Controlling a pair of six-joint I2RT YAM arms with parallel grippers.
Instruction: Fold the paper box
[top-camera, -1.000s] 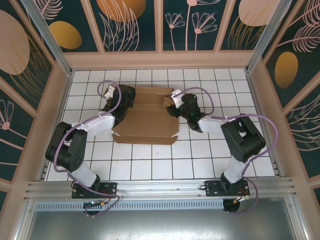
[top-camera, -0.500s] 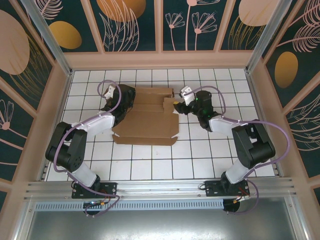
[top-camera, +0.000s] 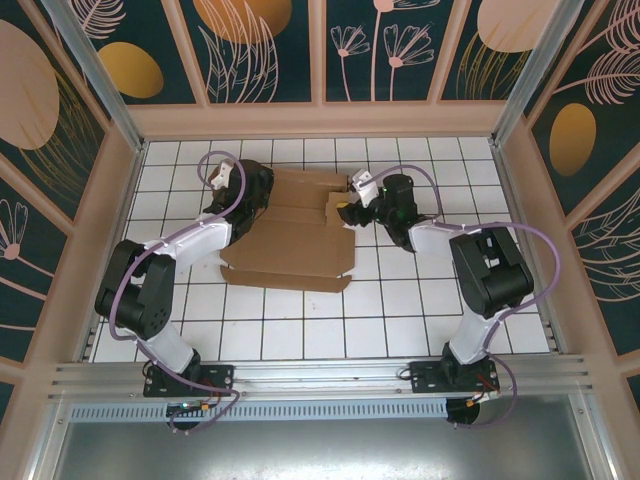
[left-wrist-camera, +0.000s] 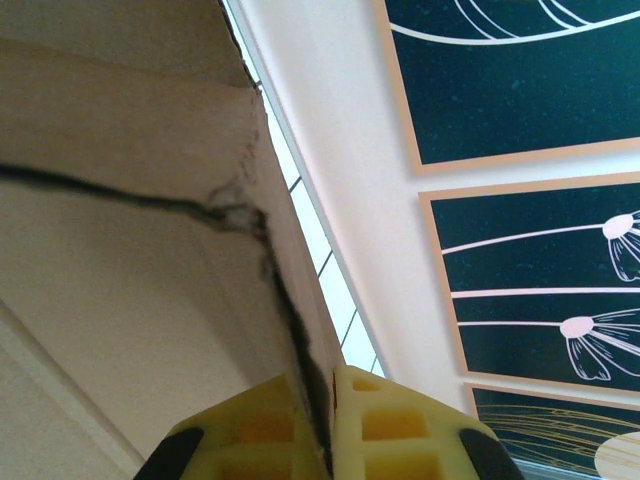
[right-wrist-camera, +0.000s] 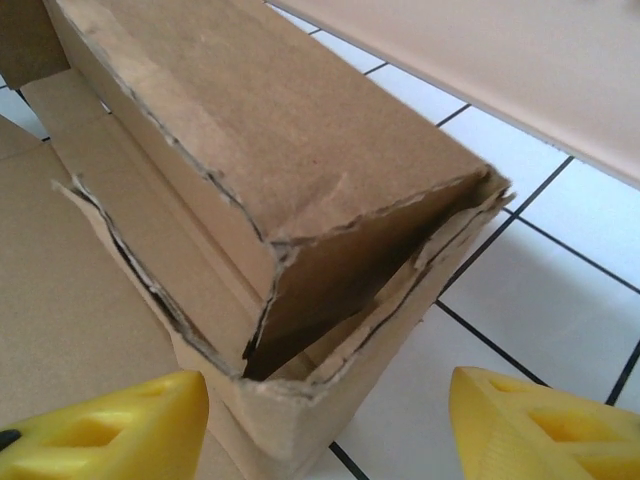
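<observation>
The paper box (top-camera: 290, 240) is a brown cardboard sheet lying part folded on the white tiles between the two arms. My left gripper (top-camera: 258, 196) is at its far left edge, and in the left wrist view the gripper (left-wrist-camera: 331, 405) is shut on a raised cardboard flap (left-wrist-camera: 130, 250). My right gripper (top-camera: 347, 208) is at the box's far right corner. In the right wrist view the gripper (right-wrist-camera: 325, 435) is open, its yellow fingers (right-wrist-camera: 110, 425) either side of a folded-up double side wall (right-wrist-camera: 300, 130) without touching it.
The white tiled floor (top-camera: 400, 320) is ringed by low beige walls (top-camera: 320, 118) under patterned panels. An aluminium rail (top-camera: 320, 375) carries both arm bases along the near edge. The back wall stands close behind the box.
The right gripper swung out to the right, then came back to the box's far right corner. The left gripper shifted slightly toward the back wall with the flap, and the box's left side shifted with it.
</observation>
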